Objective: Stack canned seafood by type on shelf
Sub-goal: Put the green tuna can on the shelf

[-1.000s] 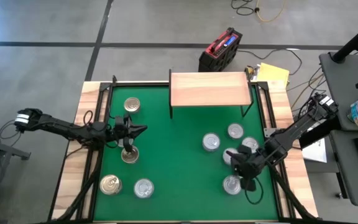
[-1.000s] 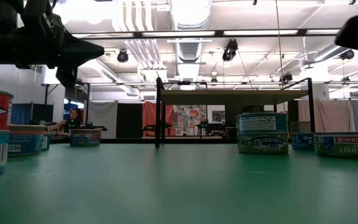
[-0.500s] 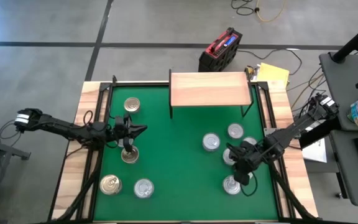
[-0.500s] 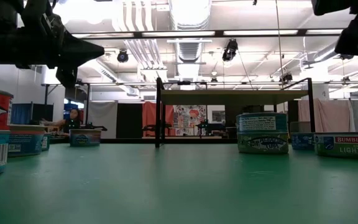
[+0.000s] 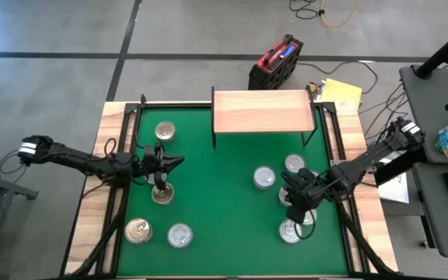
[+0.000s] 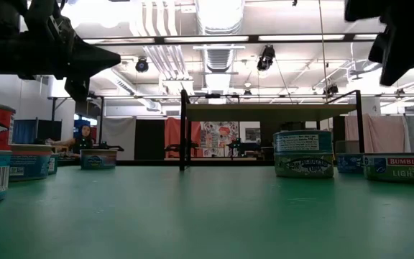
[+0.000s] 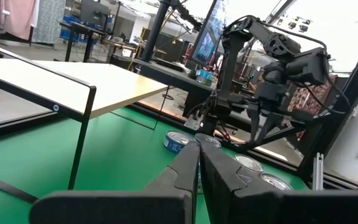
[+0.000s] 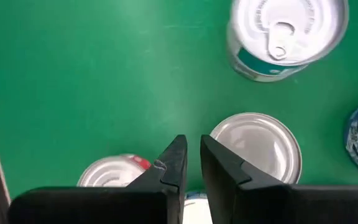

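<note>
Several canned seafood tins sit on the green mat. On the left are a gold-topped tin (image 5: 165,131), another (image 5: 162,193) and two near ones (image 5: 138,230), (image 5: 180,234). On the right are silver tins (image 5: 264,177), (image 5: 294,163), (image 5: 288,231). The light-wood shelf (image 5: 263,111) stands on black legs at the far edge, with nothing on it. My right gripper (image 8: 191,155) hangs shut, slanting down over the right-hand tins, above a plain silver top (image 8: 257,149); it holds nothing. My left gripper (image 7: 197,155) waits shut and level above the left tins (image 5: 173,162).
The mat has a wooden border (image 5: 107,194). Open green mat (image 5: 216,202) lies between the two groups of tins. A red-and-black case (image 5: 277,61) and yellow paper (image 5: 341,92) lie on the floor behind the shelf. A desk (image 5: 442,117) stands to the right.
My right gripper has moved toward the far edge and slightly toward the table's left edge, over the right-hand tins. Its wrist has rolled as it went. It has stayed shut and holds nothing. No tin has moved.
</note>
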### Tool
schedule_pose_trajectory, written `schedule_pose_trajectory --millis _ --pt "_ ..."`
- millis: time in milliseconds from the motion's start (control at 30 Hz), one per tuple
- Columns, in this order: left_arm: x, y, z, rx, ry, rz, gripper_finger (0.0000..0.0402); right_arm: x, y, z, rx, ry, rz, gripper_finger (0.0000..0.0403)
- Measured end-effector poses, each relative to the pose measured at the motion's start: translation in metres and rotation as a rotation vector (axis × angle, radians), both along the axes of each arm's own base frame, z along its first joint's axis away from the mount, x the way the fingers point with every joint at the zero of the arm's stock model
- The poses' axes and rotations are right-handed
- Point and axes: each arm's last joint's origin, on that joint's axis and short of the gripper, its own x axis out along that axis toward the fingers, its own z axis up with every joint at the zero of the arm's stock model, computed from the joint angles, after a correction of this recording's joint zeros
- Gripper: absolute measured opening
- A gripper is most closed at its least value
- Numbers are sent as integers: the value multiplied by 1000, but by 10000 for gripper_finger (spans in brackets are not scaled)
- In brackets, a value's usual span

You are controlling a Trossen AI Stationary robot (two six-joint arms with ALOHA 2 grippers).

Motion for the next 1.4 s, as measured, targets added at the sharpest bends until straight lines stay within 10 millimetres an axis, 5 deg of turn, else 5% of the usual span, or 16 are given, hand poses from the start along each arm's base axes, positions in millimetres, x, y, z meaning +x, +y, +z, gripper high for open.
schedule_pose_trajectory --millis 267,667,1400 --pt "0 0 0 8 2 1 0 7 -7 -25 20 179 -170 38" --pt "0 0 0 8 2 1 0 19 0 -56 -33 327 -186 38" --pt "0 0 -1 23 11 2 0 46 13 -70 -30 264 -85 38"
